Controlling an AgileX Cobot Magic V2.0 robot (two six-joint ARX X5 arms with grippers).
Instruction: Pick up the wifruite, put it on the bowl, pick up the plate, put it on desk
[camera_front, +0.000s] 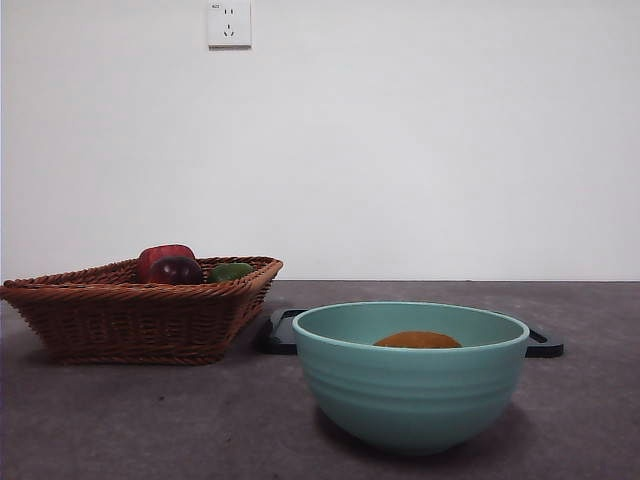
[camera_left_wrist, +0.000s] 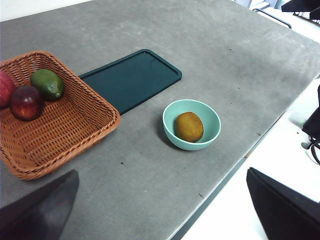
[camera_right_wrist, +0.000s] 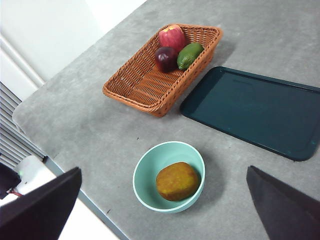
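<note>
1. I see the wifruite (camera_right_wrist: 177, 181) sitting inside the bowl (camera_right_wrist: 145, 192). It is small, round and orange-brown, with a dull skin
2. The bowl is big, deep and teal-green, with faint lines around its side in the front view. It stands on the bench (camera_front: 120, 420) near the front edge
3. Behind the bowl lies a flat dark green tray (camera_right_wrist: 255, 110), flat on the bench, not touching the bowl
4. Next to the tray is a brown wicker basket (camera_right_wrist: 145, 87). In it I see a red apple (camera_right_wrist: 171, 36), a dark red-purple fruit (camera_right_wrist: 165, 57) and a green fruit (camera_right_wrist: 190, 55), all close together at one end
5. The bench is dark grey and a bit spotty. Behind it is a plain white wall (camera_front: 420, 140) with a white socket (camera_front: 229, 23) high up
6. Both arms are held high above the bench, well away from everything
7. The left gripper (camera_left_wrist: 160, 210) has its jaws wide apart and holds nothing
8. The right gripper (camera_right_wrist: 162, 210) also has its jaws wide apart and holds nothing
</note>
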